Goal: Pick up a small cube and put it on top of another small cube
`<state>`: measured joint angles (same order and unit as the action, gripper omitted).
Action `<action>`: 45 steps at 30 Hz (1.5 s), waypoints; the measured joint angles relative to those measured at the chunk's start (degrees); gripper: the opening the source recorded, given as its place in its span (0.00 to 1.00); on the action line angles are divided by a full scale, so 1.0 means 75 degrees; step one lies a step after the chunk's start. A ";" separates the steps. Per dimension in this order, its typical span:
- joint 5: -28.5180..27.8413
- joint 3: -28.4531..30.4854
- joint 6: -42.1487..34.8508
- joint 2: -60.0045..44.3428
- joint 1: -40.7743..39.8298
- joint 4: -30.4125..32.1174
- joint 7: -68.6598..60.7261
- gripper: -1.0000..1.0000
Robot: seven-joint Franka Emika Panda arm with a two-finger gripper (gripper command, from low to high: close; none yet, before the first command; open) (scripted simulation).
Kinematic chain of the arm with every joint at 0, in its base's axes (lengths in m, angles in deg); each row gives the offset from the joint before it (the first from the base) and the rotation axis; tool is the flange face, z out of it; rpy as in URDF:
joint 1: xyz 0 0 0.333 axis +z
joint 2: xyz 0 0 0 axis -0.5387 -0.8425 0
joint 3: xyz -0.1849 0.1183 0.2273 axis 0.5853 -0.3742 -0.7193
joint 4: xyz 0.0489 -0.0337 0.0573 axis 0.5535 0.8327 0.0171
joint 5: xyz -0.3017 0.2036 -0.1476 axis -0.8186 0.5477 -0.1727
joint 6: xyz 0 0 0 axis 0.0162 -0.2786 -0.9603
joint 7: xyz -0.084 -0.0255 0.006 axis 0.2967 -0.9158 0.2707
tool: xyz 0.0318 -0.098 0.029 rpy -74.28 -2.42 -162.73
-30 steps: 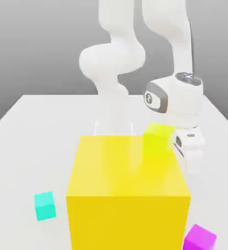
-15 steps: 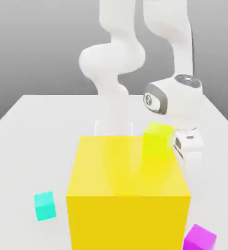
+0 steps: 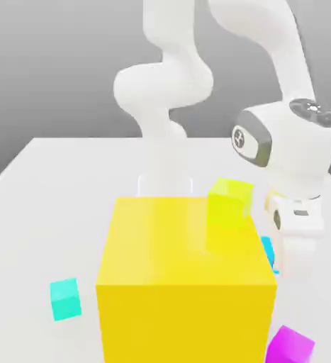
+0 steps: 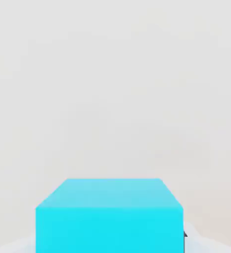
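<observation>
The small sky-blue cube [image 3: 268, 252] hangs at the big yellow cube's right edge in the exterior view, partly hidden behind it. My gripper [image 3: 281, 262] is shut on it, with the white hand right above. In the hand view the sky-blue cube [image 4: 110, 215] sits close up, over the pale table. The other small cube, turquoise-green [image 3: 65, 298], rests on the table at the exterior view's left, far from my gripper and on the other side of the yellow cube.
The big yellow cube [image 3: 186, 283] stands in the foreground between my hand and the turquoise cube. A lime-yellow small cube [image 3: 229, 203] sits on top of it, at the back right corner. A magenta small cube [image 3: 290, 347] lies at the front right, below my hand.
My hand has shifted toward the exterior view's right and lifted slightly. The sky-blue cube now shows beside the yellow cube, carried in the gripper.
</observation>
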<state>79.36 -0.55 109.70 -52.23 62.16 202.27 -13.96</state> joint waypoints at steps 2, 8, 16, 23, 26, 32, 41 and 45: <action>0.0010 0.0109 -0.0402 -0.0271 -0.0085 -0.0550 0.0124 0.00; 0.0024 0.0428 -0.1589 -0.1027 -0.0306 -0.2195 0.0497 0.00; -0.0040 0.0782 -0.3126 -0.1891 -0.0479 -0.4381 0.1005 0.00; -0.0241 0.1346 -0.4272 -0.2246 -0.0991 -0.5985 0.0948 0.00; -0.0335 0.1759 -0.4370 -0.2049 -0.1515 -0.6032 0.0528 0.00; -0.0383 0.2587 -0.3707 -0.1364 -0.2535 -0.4949 -0.0645 0.00; -0.0366 0.3246 -0.1711 -0.0224 -0.3517 -0.2198 -0.2479 0.00; -0.0403 0.3340 -0.0909 0.0277 -0.3699 -0.1096 -0.3047 0.00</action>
<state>76.33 24.50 102.88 -50.16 34.42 194.05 -36.81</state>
